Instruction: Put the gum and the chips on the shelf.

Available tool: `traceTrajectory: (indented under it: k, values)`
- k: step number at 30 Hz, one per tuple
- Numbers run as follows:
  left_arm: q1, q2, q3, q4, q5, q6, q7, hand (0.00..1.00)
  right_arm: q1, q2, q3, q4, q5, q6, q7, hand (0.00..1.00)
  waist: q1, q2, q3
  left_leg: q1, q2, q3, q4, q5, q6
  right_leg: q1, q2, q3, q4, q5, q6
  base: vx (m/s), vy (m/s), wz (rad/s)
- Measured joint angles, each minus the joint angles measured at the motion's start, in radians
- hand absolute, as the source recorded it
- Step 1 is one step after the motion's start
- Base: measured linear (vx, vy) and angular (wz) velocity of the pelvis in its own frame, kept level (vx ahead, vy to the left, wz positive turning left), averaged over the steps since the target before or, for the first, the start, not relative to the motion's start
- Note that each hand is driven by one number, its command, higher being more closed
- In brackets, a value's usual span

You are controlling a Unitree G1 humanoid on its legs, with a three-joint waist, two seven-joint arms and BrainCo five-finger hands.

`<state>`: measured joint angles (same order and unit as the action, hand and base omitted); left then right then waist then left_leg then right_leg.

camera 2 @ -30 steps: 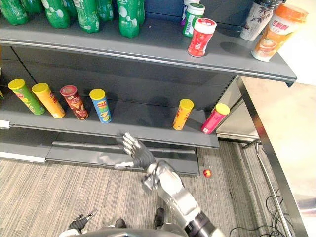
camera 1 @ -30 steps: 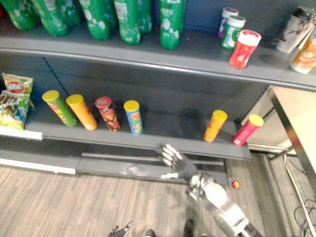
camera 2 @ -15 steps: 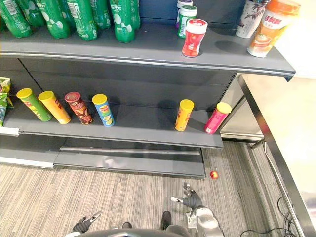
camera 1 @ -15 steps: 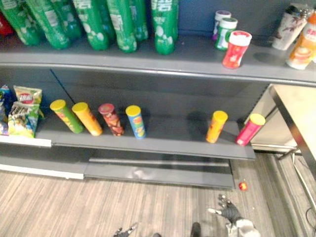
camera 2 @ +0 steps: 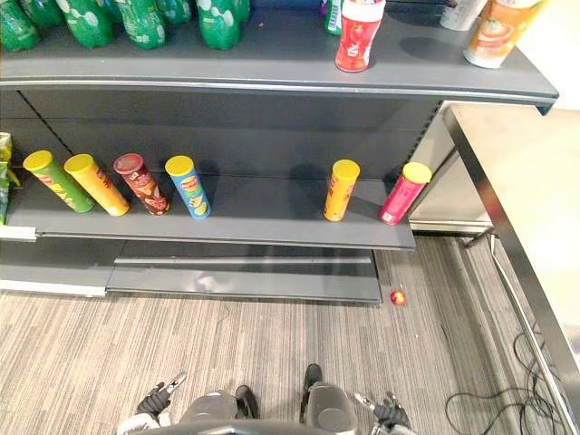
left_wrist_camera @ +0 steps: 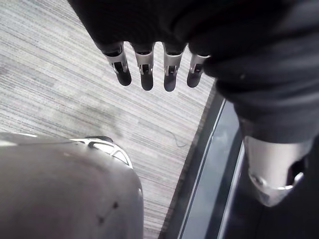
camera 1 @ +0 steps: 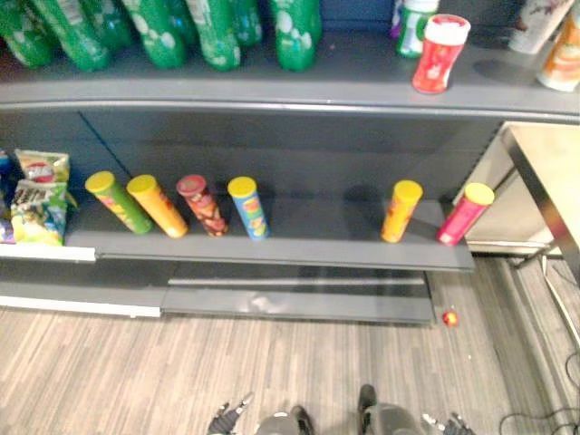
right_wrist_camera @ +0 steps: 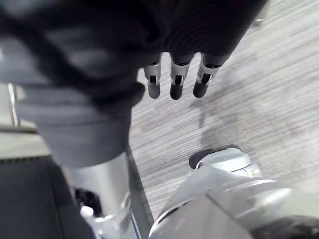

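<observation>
Six chips tubes stand tilted on the lower shelf [camera 1: 299, 249]: green [camera 1: 116, 201], yellow [camera 1: 156, 205], dark red [camera 1: 201, 205] and blue [camera 1: 246, 207] at the left, orange [camera 1: 401, 210] and pink [camera 1: 464, 214] at the right. A red gum bottle [camera 1: 439, 54] stands on the upper shelf [camera 2: 272, 72], with a green one [camera 1: 417, 14] behind it. My left hand [camera 2: 156, 399] and right hand [camera 2: 388, 413] hang low over the floor, far from the shelves. Both wrist views show straight fingers holding nothing: left hand [left_wrist_camera: 144, 64], right hand [right_wrist_camera: 175, 79].
Green drink bottles [camera 1: 208, 32] line the upper shelf's left; cups [camera 2: 494, 32] stand at its right end. Snack bags [camera 1: 36, 195] lie at the lower shelf's left end. A small red object [camera 1: 448, 317] lies on the floor. A table [camera 2: 526, 181] stands at the right.
My right hand has dropped from in front of the lower shelf down to my side near the floor. The camera has shifted; the shelf items stay put.
</observation>
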<state>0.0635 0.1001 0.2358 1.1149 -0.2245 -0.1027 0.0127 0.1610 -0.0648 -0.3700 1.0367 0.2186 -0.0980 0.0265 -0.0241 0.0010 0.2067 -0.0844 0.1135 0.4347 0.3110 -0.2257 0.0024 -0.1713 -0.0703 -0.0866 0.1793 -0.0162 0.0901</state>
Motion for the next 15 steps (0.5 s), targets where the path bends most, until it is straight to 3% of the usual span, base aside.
traceTrajectory:
  k: [3, 6, 9, 11, 12, 13, 14, 15]
  values:
    - [0.003, -0.016, 0.034, -0.001, -0.001, -0.004, 0.002, 0.00, 0.009, 0.037, -0.024, -0.031, 0.023, 0.002, 0.001, 0.00, 0.013, 0.000, 0.006, -0.003, 0.043, 0.145, 0.006, -0.017, 0.033, -0.034, -0.012, -0.024, -0.052, 0.010, 0.014, -0.16, 0.154, -1.57]
    - [-0.014, -0.030, 0.049, -0.006, 0.003, -0.005, 0.002, 0.00, 0.029, 0.043, -0.054, -0.035, 0.038, 0.003, -0.010, 0.00, 0.008, 0.024, 0.022, 0.017, 0.118, 0.312, 0.004, -0.017, 0.036, -0.064, -0.106, -0.259, 0.127, -0.037, -0.067, -0.10, 0.140, -1.62]
    - [-0.026, -0.020, 0.037, -0.013, 0.010, -0.008, -0.007, 0.00, 0.028, 0.044, -0.055, 0.005, 0.049, 0.004, -0.026, 0.00, 0.000, 0.009, 0.014, 0.057, 0.137, 0.457, -0.039, 0.018, 0.011, 0.012, -0.204, -0.296, 0.214, -0.044, -0.065, -0.02, -0.012, -1.63]
    - [-0.028, -0.018, 0.035, -0.011, 0.010, -0.010, -0.018, 0.00, 0.015, 0.041, -0.058, 0.024, 0.049, 0.004, -0.033, 0.00, 0.001, 0.002, 0.014, 0.061, 0.146, 0.517, -0.048, 0.039, -0.002, 0.055, -0.231, -0.320, 0.169, -0.036, -0.052, -0.02, -0.188, -1.09]
    - [-0.026, -0.007, 0.036, -0.006, 0.009, -0.004, -0.018, 0.00, -0.016, 0.041, -0.053, 0.039, 0.055, 0.005, -0.036, 0.00, 0.005, -0.021, 0.012, 0.063, 0.152, 0.573, -0.044, 0.056, -0.017, 0.084, -0.238, -0.343, 0.070, -0.016, -0.003, -0.02, -0.248, -0.96]
    - [-0.028, 0.000, 0.037, -0.001, 0.008, -0.003, -0.017, 0.00, -0.030, 0.043, -0.052, 0.042, 0.055, 0.006, -0.036, 0.00, 0.006, -0.027, 0.012, 0.062, 0.155, 0.590, -0.044, 0.066, -0.023, 0.093, -0.223, -0.349, 0.027, -0.026, 0.012, -0.04, -0.353, -1.17]
    - [-0.027, -0.004, 0.038, 0.004, 0.007, -0.002, -0.018, 0.00, -0.059, 0.029, -0.051, 0.044, 0.055, 0.006, -0.037, 0.00, 0.006, -0.019, 0.015, 0.064, 0.169, 0.625, -0.048, 0.088, -0.034, 0.097, -0.195, -0.347, -0.039, -0.027, 0.039, -0.05, -0.322, -0.82]
    - [-0.029, -0.020, 0.038, 0.013, 0.007, -0.002, -0.017, 0.00, -0.080, 0.021, -0.052, 0.043, 0.055, 0.004, -0.036, 0.00, -0.004, 0.001, 0.021, 0.070, 0.181, 0.624, -0.069, 0.121, -0.047, 0.096, -0.166, -0.338, -0.056, -0.021, 0.034, -0.06, -0.354, -0.74]
